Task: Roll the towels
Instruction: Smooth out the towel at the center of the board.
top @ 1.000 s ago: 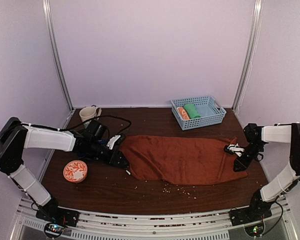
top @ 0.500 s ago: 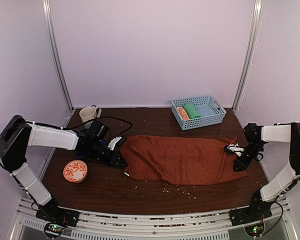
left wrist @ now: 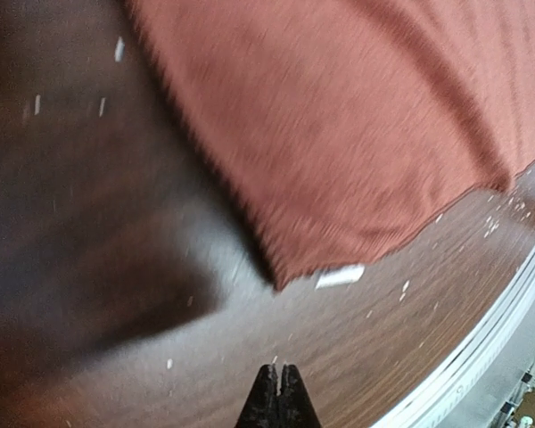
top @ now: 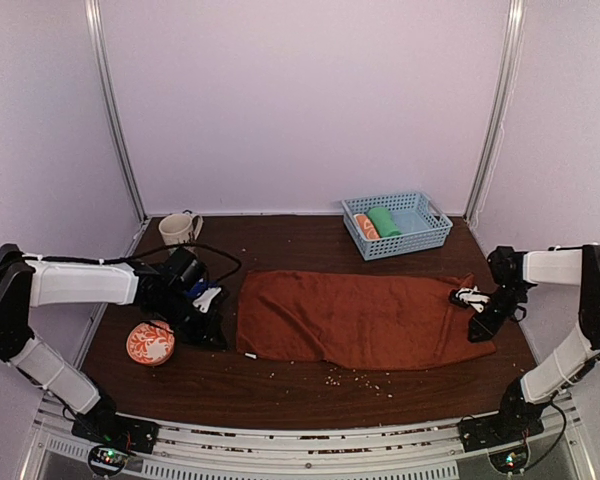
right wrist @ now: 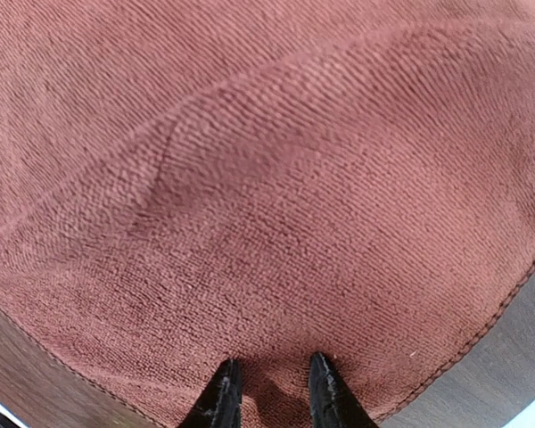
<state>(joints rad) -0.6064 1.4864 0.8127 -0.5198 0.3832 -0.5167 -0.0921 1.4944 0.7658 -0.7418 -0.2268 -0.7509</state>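
Left gripper [left wrist: 279,392] clenched, empty, over worktop just left of brown towel [top: 360,318]; towel's long axis runs left-right; right gripper [right wrist: 269,392], fingers parted, on its right end.

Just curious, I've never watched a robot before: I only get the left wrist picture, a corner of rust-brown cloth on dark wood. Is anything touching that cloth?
Observer: Yes. At the far end of the rust-brown towel, the jaws of the right arm rest on it, slightly apart.
Operator: Is it rolled at all?
Observer: No. The top view shows it spread flat, one long rectangle across the table.
Operator: Any finished rolls around?
Observer: Two: a green rolled towel and an orange-and-white one lie in a blue basket at the back.
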